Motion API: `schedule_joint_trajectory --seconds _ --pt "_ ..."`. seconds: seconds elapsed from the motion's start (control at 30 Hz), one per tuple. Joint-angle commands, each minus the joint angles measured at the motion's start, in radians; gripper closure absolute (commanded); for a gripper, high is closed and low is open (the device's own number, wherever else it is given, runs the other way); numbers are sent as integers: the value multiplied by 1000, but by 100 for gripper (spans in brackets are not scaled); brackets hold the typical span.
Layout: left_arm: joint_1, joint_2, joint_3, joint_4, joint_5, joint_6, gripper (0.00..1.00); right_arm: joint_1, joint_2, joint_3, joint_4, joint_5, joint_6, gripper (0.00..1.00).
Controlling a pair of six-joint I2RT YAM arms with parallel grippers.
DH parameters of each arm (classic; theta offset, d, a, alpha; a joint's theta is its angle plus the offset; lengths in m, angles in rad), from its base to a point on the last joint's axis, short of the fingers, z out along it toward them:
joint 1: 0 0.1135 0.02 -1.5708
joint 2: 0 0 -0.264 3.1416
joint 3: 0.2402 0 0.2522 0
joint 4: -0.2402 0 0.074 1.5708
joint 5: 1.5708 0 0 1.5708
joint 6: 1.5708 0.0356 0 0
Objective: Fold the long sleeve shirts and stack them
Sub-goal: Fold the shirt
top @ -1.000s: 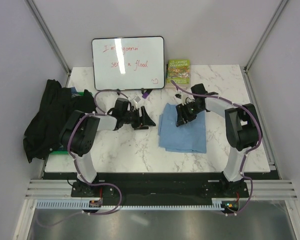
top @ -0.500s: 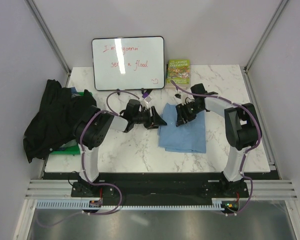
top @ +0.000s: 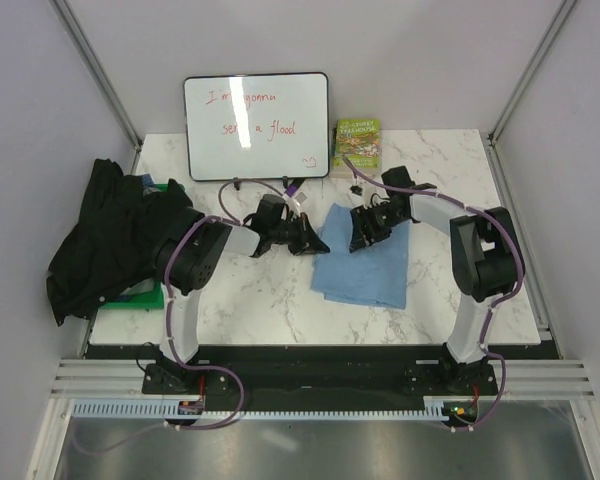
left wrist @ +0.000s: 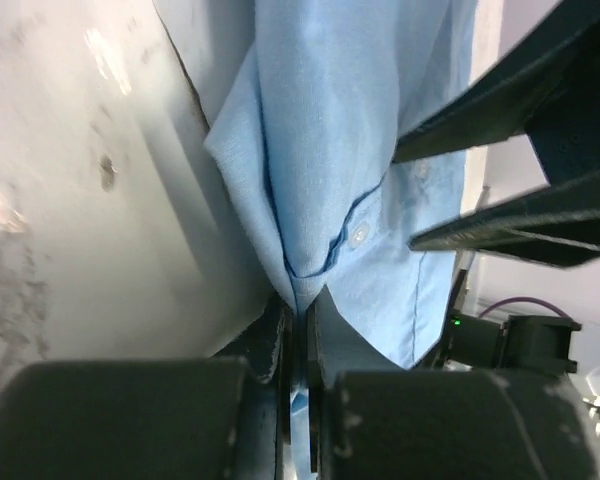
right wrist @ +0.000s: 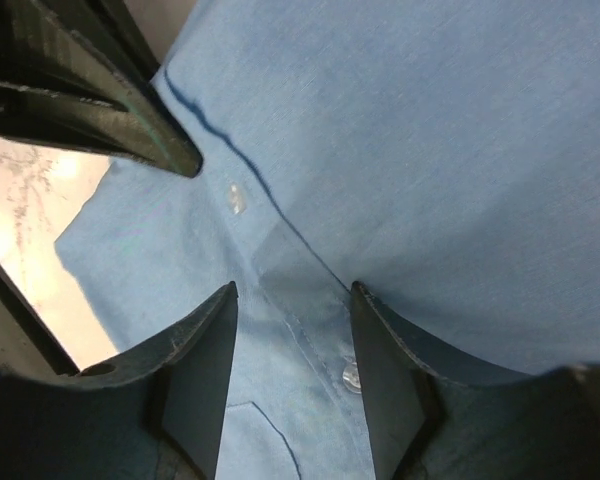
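The light blue long sleeve shirt (top: 372, 268) lies folded on the marble table, right of centre. My left gripper (top: 306, 239) is at the shirt's upper left edge, shut on a pinched fold of the blue cloth (left wrist: 350, 130), which sits between its jaws (left wrist: 302, 305). My right gripper (top: 365, 232) stands open over the shirt's upper part. Its fingers straddle the button placket (right wrist: 310, 300), touching or nearly touching the cloth (right wrist: 430, 150). The black long sleeve shirt (top: 100, 240) lies crumpled in a heap at the table's left edge, away from both grippers.
A whiteboard (top: 257, 125) with red writing leans against the back wall. Beside it stands a small green-covered book (top: 357, 143). A green object (top: 145, 296) pokes out from under the black heap. Grey walls close in the table on three sides.
My left gripper swung right from the table's middle to the blue shirt's left edge and shut on the cloth. The shirt's left edge shifted slightly. The right gripper stayed in place.
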Motion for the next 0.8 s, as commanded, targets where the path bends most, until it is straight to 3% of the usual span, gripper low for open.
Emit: schedule_joint_trajectory --seconds 0.0,0.03,0.07,0.2,0.3,0.43,0.53,0.63,0.77 --pt "39 -102 131 -360 3 261 98 -47 -110 -8 -8 -61 89 41" --pt "42 -123 211 -446 10 390 98 -67 -130 -5 -11 -76 105 40" --pt "42 -143 248 -641 8 457 98 -115 -151 -5 -15 -93 117 39" --pt "37 -249 406 -983 -134 726 98 -241 -281 12 -51 -154 151 35" --pt "30 -326 523 -1135 -278 897 98 -334 -343 20 -104 -185 117 34" --pt "-33 -361 747 -1289 -516 1159 98 -412 -389 9 -160 -230 73 34" --pt "-143 -360 820 -1324 -732 1354 98 -454 -400 -10 -186 -273 62 35" --pt "-278 -334 802 -1328 -938 1529 98 -482 -406 -43 -195 -329 85 35" --pt "-395 -243 755 -1344 -1039 1579 98 -505 -418 -118 -192 -397 119 34"
